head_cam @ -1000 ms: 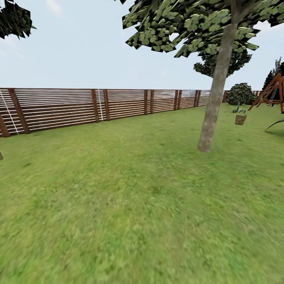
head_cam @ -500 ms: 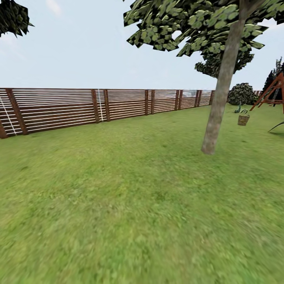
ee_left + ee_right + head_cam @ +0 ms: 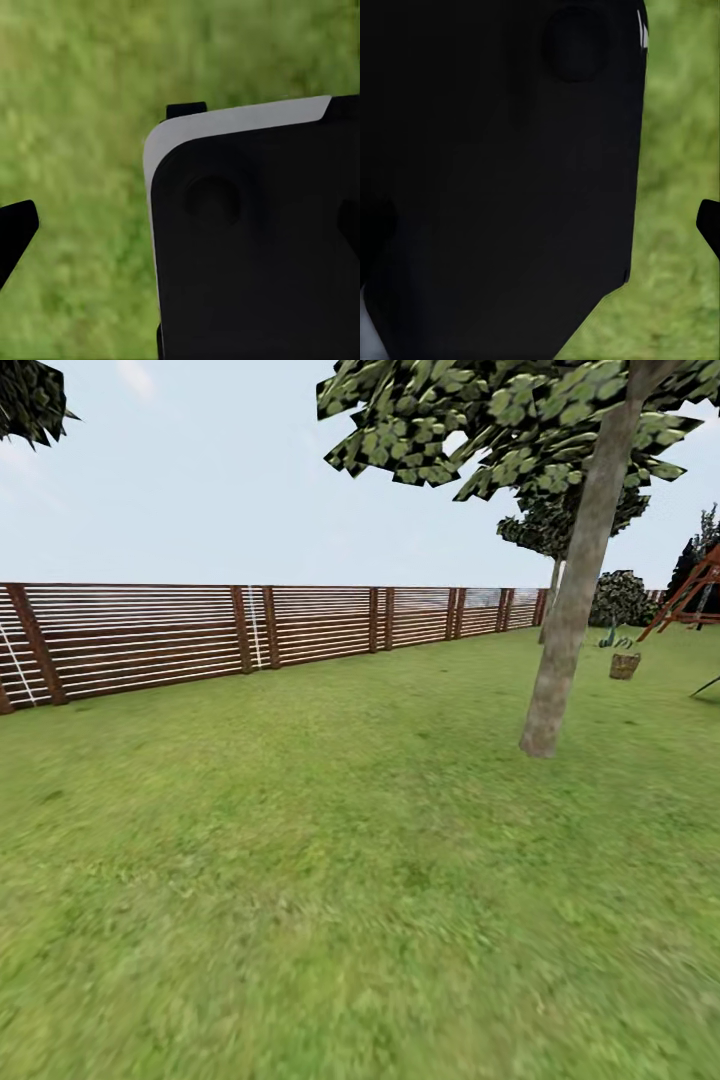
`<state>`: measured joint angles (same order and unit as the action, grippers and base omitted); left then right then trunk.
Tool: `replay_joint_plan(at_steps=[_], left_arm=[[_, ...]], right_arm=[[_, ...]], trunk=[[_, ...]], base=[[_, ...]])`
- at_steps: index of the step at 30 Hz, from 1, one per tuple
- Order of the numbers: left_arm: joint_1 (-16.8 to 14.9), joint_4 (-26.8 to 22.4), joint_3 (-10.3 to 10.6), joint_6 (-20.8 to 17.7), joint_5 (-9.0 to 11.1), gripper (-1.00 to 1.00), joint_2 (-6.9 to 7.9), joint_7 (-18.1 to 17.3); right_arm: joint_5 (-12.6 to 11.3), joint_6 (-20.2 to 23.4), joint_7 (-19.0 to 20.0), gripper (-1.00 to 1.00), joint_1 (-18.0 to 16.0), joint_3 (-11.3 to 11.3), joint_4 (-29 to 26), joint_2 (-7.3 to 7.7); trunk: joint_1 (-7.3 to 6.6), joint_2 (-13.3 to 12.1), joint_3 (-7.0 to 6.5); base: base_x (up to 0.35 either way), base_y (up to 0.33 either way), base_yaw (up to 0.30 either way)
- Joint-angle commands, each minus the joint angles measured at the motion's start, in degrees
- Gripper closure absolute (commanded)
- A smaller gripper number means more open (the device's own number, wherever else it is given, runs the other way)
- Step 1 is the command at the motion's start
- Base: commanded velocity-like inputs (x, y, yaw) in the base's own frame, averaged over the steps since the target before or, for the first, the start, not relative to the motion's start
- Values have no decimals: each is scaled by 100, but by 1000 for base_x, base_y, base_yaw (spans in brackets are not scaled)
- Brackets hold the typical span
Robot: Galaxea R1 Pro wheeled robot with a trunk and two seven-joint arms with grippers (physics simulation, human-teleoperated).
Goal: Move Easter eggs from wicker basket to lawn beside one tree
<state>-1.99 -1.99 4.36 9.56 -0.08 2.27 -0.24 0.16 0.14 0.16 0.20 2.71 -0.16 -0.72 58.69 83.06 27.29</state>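
Small brown wicker basket [image 3: 624, 665] sits far off at two o'clock on the mottled green lawn [image 3: 330, 880], beyond the leaning pale grey-green tree trunk [image 3: 575, 585]. Eggs too small to tell. Brown slatted wooden fence [image 3: 200, 630] runs across at eleven o'clock. Both pincers: open or closed, cannot tell, dark robot bodywork [image 3: 255, 240] blocks them.
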Motion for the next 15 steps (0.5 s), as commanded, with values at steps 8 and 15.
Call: replay_joint_plan(at_steps=[8,15], left_arm=[[-3,6,60,20,0,-100,14,-2],[2,6,65,20,0,-100,19,-2]], right_arm=[[2,0,2,-100,-1,27,-2,1],[2,2,2,-100,3,27,-2,2]], trunk=[[3,2,4],[3,2,4]], base=[[315,114,0],[315,124,0]])
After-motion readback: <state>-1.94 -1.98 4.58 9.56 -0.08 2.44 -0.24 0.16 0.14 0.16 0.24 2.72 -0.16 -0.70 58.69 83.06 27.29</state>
